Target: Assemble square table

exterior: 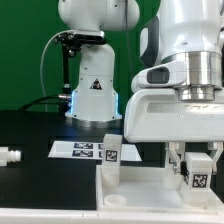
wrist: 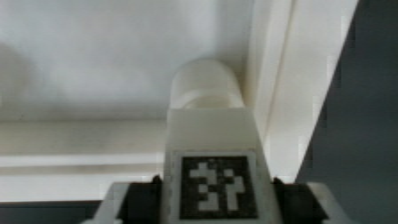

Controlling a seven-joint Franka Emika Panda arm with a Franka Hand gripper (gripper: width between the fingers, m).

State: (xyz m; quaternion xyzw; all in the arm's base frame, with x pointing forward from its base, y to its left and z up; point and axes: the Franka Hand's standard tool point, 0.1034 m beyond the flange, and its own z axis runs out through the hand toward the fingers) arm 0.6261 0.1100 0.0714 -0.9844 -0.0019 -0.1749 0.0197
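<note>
Jaws, partly closed, grip a tagged white leg.

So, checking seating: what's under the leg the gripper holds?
The white tabletop lies beneath the leg, beside its raised edge. The leg's lower end is visible; any socket under it is hidden by the leg.

A robotics lab: green backdrop, black table, marker board, robot arm.
</note>
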